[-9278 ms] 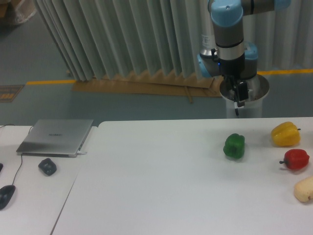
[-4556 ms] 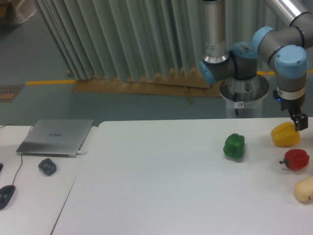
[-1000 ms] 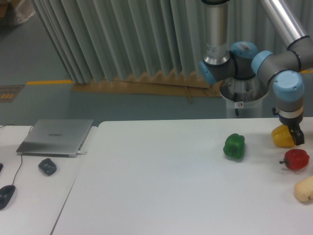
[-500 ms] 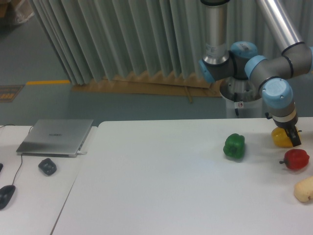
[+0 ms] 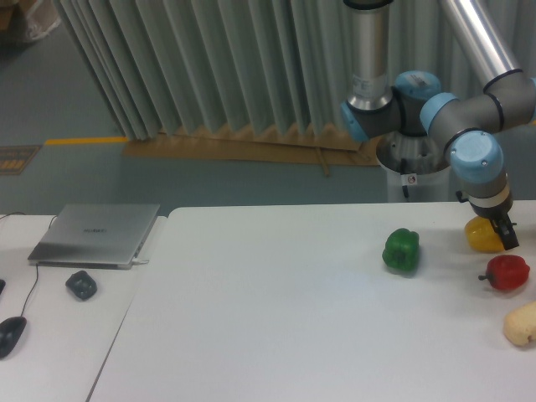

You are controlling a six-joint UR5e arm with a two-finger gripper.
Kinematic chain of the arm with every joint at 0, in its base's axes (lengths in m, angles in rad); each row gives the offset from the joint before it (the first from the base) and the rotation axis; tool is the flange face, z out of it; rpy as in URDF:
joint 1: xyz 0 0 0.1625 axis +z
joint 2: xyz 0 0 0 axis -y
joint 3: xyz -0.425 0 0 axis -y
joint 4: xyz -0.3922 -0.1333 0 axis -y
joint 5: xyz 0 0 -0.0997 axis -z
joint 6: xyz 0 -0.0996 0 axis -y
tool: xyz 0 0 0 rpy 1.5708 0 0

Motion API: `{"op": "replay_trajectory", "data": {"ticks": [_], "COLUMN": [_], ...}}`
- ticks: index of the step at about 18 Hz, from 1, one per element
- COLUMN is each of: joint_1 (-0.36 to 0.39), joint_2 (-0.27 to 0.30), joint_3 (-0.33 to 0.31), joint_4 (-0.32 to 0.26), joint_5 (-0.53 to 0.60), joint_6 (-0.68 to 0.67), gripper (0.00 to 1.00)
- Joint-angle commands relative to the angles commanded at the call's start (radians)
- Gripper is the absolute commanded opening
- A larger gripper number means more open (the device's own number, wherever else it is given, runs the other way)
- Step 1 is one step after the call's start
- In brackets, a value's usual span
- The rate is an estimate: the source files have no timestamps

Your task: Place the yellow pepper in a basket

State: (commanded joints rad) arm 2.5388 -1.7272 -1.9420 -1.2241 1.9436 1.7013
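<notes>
Reaching down at the table's (image 5: 293, 318) far right edge, the gripper (image 5: 500, 231) sits on the yellow pepper (image 5: 483, 236).
Pepper glossy, lobed, squat, its axis unclear; whether the fingers are clamped cannot be told.

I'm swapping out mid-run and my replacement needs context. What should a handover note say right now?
Claw: down at the yellow pepper, partly covering it; whether it has closed on it cannot be told.
Yellow pepper: low at the table's right side, behind the red pepper, right of the green pepper.
Done: approach to the pepper.
Left: confirm the grasp, lift, place in a basket; no basket is in view.
</notes>
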Motion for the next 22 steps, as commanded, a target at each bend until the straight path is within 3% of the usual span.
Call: {"op": "replay_trajectory", "data": {"ticks": [4,5,6,7,12,13,22], "joint_1": [-0.006,-0.012,-0.018,-0.018,-0.020,-0.018,-0.026], "joint_2": [0.003,0.003,0.006,0.006,0.000,0.000,0.000], "joint_3": [-0.012,-0.012,-0.012,-0.011,-0.009,-0.009,0.000], "joint_4": [0.002,0.002,0.002,0.002,0.000,0.000,0.002], "joint_5": [-0.009,-0.008,-0.002,0.000,0.003,0.006,0.023], "joint_6": [-0.044,-0.060,-0.077,-0.072,-0.077,-0.068,-0.072], "gripper": [1.00,0.85,0.19,0.00,0.00,0.99,1.00]}}
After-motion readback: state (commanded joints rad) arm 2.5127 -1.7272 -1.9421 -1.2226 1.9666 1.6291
